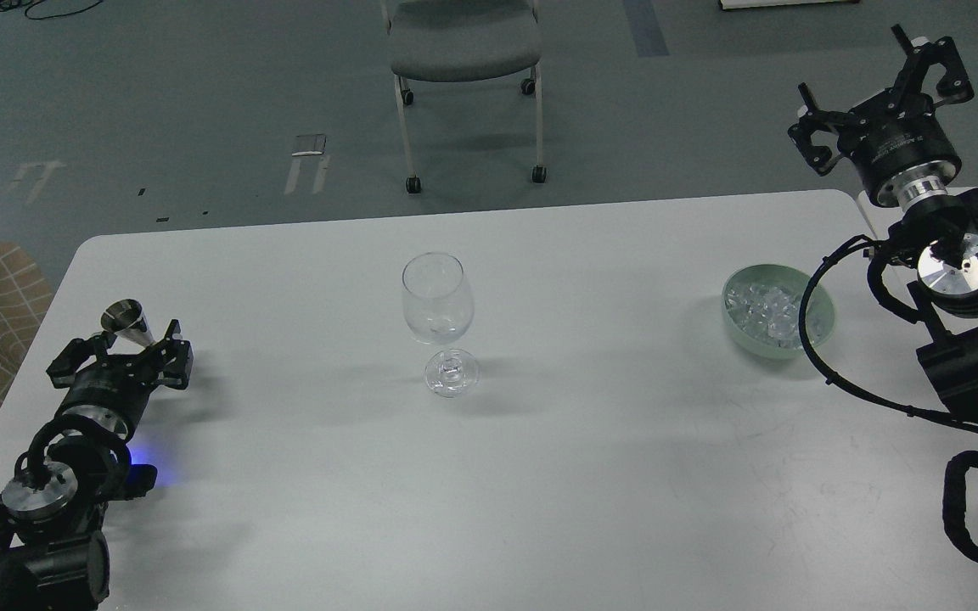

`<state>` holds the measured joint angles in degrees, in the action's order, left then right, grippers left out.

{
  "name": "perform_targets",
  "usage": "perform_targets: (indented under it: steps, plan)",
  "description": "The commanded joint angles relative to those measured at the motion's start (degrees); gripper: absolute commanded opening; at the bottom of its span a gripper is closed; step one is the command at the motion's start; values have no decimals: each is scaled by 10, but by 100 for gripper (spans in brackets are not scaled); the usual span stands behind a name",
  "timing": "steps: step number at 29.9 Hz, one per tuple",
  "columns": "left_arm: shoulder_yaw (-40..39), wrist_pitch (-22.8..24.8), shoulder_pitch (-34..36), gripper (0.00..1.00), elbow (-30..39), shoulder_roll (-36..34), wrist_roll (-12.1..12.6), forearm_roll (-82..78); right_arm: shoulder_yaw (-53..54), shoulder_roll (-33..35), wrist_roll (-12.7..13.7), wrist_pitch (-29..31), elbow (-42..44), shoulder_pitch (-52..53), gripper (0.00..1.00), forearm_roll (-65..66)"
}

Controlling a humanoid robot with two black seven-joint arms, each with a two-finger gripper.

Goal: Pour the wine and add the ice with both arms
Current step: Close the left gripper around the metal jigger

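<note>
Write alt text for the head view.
A clear wine glass stands mid-table. The left gripper holds a metal jigger at left; the open right gripper is raised beyond a green bowl of ice.

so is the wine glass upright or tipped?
Upright: the wine glass stands on its foot mid-table, bowl above stem, touching neither gripper.

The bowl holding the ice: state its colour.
Pale green bowl, in the head view.
</note>
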<state>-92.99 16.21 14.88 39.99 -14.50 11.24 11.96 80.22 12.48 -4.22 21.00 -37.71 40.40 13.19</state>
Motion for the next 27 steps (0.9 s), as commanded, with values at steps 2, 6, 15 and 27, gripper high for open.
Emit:
perform_targets:
  steps: [2, 6, 15, 27]
  plan:
    - [0, -2, 2, 80, 0, 1, 2, -1, -1, 0, 0, 0, 0, 2, 100, 0]
    - [1, -6, 2, 80, -2, 3, 0, -2, -1, 0, 0, 0, 0, 2, 100, 0]
    - [17, -2, 27, 69, -45, 2, 5, -4, -1, 0, 0, -2, 2, 0, 100, 0]
    - [18, 0, 38, 53, -46, 1, 4, -6, -1, 0, 0, -2, 1, -2, 100, 0]
